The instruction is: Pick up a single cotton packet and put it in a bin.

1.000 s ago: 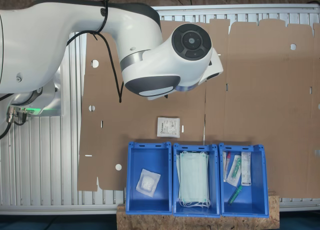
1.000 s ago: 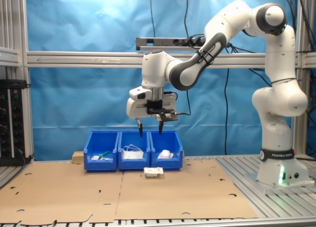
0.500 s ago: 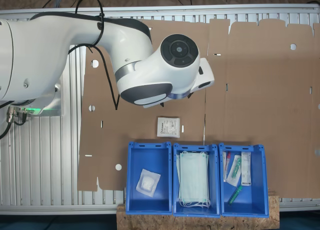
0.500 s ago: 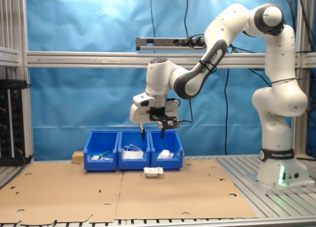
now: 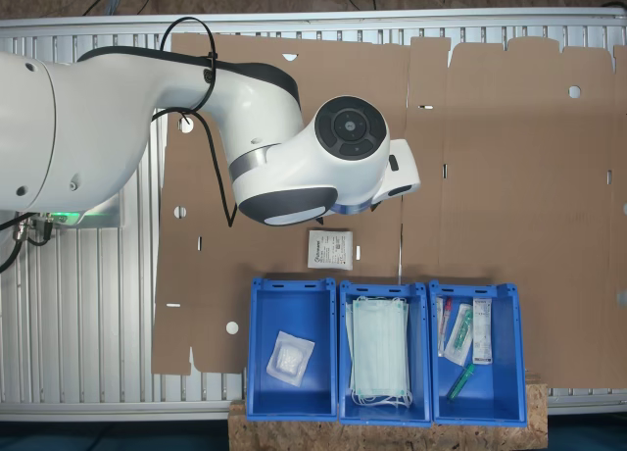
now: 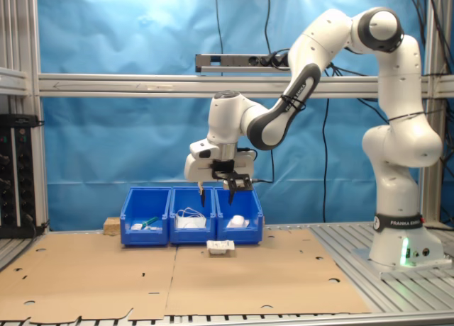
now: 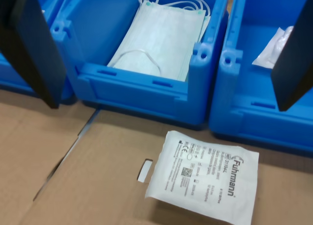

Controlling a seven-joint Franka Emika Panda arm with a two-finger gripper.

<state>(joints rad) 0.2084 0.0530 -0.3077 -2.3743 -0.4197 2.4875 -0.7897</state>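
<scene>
Since a second ago the white robot arm (image 5: 196, 127) has swung toward nine o'clock in the first exterior view, and in the second exterior view its wrist has dropped lower, so the jaws (image 6: 216, 190) now hang just above the rims of the bins. They stand wide apart with nothing between them; in the wrist view the two dark fingers (image 7: 29, 44) frame the scene from either side.

The small flat square white cotton packet with fine grey print (image 5: 330, 248) lies flat on the brown cardboard sheet (image 5: 509, 176) that covers the worktop, just at twelve o'clock of the row of bins in the first exterior view, near the seam between the first two bins and not touching them. In the wrist view the packet (image 7: 203, 176) lies face up, slightly skewed, beside a small slot cut in the cardboard. In the second exterior view it (image 6: 220, 246) sits just in front of the bins, below the jaws.

The deep rectangular blue plastic bin with the slotted rim (image 5: 260, 353), at the nine o'clock end of the row in the first exterior view, holds one square packet with a plain white pad (image 5: 291, 358). The middle blue bin (image 5: 343, 363) carries pale green face masks (image 5: 380, 348), and the three o'clock blue bin (image 5: 514, 363) long narrow packets and green-tipped items (image 5: 462, 338).
</scene>
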